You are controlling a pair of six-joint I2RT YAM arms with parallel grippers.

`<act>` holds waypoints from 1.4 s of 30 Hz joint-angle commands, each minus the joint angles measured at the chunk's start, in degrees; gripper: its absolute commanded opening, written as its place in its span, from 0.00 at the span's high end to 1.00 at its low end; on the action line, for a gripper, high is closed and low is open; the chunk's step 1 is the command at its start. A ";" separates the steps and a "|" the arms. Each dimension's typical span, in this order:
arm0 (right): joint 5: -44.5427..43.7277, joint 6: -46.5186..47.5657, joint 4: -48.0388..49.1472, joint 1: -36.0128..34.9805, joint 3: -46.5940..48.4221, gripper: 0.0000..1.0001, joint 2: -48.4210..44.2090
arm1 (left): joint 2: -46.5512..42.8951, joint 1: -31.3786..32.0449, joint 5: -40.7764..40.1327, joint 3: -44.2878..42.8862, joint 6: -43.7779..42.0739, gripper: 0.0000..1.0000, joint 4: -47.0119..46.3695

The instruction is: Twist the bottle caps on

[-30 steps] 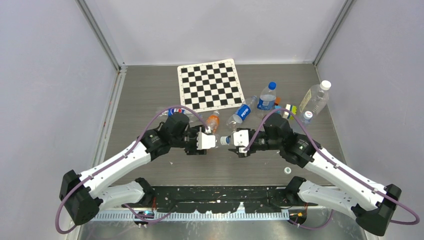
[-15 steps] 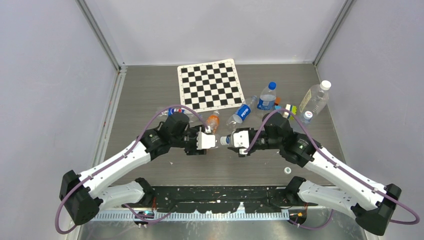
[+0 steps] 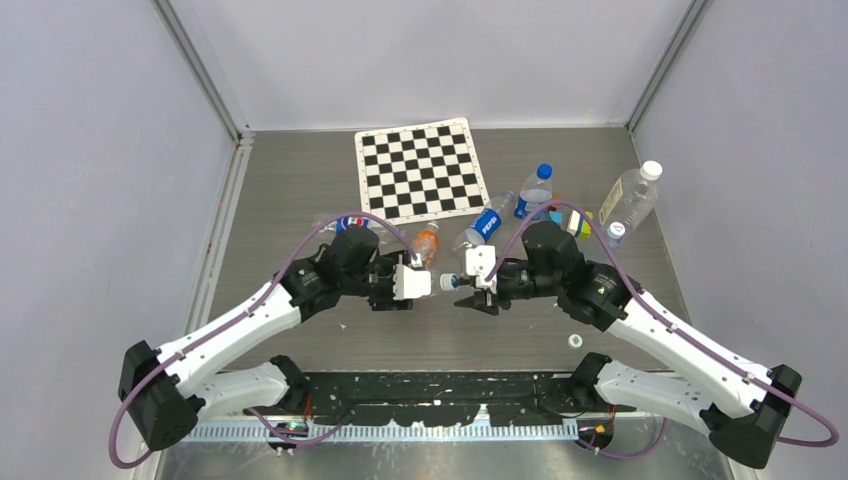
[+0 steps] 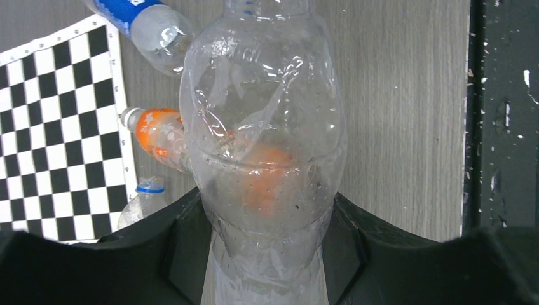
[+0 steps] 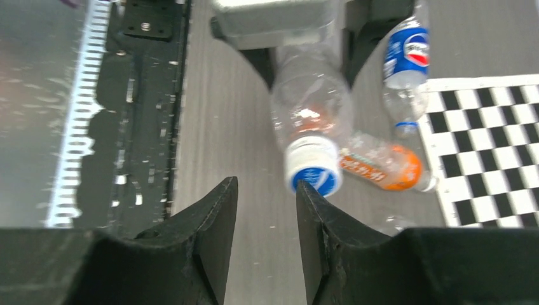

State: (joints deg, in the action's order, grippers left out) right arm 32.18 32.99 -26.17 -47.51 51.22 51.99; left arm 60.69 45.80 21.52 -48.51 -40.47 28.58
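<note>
- Cap [image 5: 311,168]: white, its blue print unreadable; sits on the mouth of the clear bottle [image 4: 264,127].
- Right gripper [image 5: 264,190]: jaws slightly apart and empty, with the cap beside one fingertip.
- Left gripper [image 4: 267,219]: clamps the clear bottle.
- Behind: orange bottle [image 5: 381,166], blue-label bottle [image 5: 407,47], checkerboard [image 5: 496,146].
- Bare table [image 5: 210,127] runs to the rail [image 5: 149,95].

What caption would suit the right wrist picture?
Open, empty jaws facing the white cap on a clear bottle.

Bright, even light; right wrist view blurred, glare on the clear bottle [image 4: 264,127].
</note>
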 commanded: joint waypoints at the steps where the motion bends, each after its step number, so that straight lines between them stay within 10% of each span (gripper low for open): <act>1: 3.74 -11.75 -4.38 -0.31 1.03 0.56 -1.95 | -2.75 0.17 -1.79 -1.35 1.41 0.85 -5.40; 21: 7.24 -2.38 7.00 -0.33 4.13 0.36 -1.74 | -0.50 0.19 4.32 -2.29 1.74 0.85 -4.06; 42: 2.94 4.06 -4.67 0.48 2.93 0.41 0.02 | -2.51 0.16 4.37 -1.86 2.06 0.85 -4.94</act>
State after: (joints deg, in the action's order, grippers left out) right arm 36.23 37.23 -27.77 -47.37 54.85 54.30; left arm 60.07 46.13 25.23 -48.51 -39.38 26.15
